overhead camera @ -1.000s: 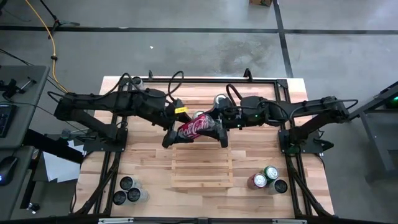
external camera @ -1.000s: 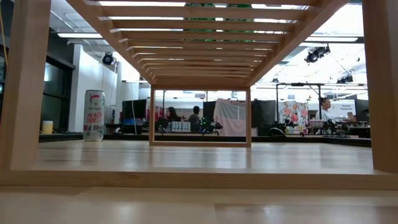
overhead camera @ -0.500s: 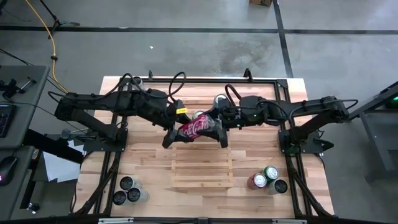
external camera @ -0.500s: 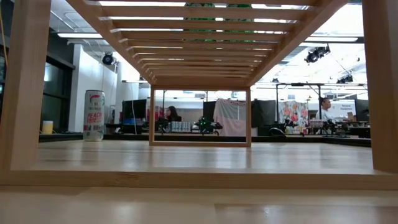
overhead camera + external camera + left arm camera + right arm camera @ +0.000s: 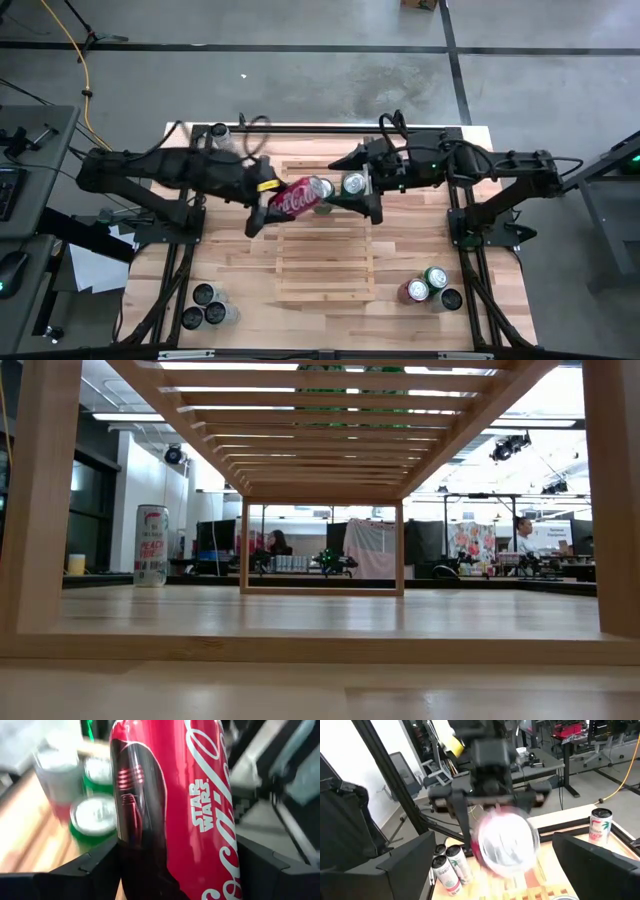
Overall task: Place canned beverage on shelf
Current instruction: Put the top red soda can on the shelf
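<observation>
Butcher-block table (image 5: 240, 262) fills the high view, black frame around it; slatted wooden shelf (image 5: 325, 262) sits mid-table toward the near edge, top bare, seen from beneath in the low view (image 5: 320, 420); left arm reaches in from the left, right arm from the right, both meeting over the far end of the shelf; left gripper (image 5: 262, 203) clenched on the red Coca-Cola can (image 5: 297, 196), can lying tilted in the air, fingers (image 5: 90, 870) pressed on both its sides, red and black Star Wars print filling the left wrist view (image 5: 175, 815); right gripper (image 5: 362, 195) just right of the can's silver top, fingers (image 5: 400, 865) spread wide and released, nothing between them; can top faces the right wrist camera (image 5: 507, 842); three dark cans (image 5: 208, 306) at the near left corner of the table; three cans, green and red (image 5: 430, 286), at the near right; tall white can (image 5: 151, 545) stands on the table's far left in the low view; people at desks in the room behind.
</observation>
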`<state>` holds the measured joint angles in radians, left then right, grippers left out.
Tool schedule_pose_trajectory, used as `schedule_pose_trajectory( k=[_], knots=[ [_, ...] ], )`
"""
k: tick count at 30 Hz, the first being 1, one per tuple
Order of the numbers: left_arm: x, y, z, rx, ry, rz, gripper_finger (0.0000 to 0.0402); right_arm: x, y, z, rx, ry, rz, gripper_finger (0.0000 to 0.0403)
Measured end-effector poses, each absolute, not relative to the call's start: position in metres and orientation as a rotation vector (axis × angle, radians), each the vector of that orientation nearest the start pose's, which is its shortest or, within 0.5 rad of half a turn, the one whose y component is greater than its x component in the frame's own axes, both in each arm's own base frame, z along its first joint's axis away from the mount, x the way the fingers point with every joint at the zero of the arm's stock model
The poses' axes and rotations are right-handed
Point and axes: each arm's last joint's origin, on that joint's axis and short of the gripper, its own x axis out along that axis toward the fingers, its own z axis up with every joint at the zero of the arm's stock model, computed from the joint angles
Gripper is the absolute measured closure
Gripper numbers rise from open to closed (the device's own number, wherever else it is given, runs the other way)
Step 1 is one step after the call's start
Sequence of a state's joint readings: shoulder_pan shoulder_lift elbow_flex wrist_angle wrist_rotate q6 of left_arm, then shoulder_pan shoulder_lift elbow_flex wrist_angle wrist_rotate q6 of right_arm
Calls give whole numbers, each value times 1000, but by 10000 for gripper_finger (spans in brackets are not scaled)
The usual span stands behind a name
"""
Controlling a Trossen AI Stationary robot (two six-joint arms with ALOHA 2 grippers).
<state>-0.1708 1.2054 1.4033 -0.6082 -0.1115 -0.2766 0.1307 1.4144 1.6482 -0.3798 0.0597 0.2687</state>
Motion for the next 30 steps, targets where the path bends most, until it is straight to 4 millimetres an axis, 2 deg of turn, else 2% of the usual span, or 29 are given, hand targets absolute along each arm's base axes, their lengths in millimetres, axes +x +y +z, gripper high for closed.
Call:
schedule_pose_trajectory(
  k=[7, 12, 21, 30],
  knots=[
    [227, -50, 399, -280, 2, 96, 117, 302, 36, 457, 290, 166, -33, 16],
    [238, -53, 386, -301, -243, 153, 117, 315, 34, 458, 327, 71, -71, 16],
    [266, -54, 371, -275, -264, 198, 117, 338, 26, 454, 414, -14, -15, 15],
    [270, -55, 368, -268, -263, 206, 117, 340, 25, 454, 423, -26, -10, 19]
  ],
)
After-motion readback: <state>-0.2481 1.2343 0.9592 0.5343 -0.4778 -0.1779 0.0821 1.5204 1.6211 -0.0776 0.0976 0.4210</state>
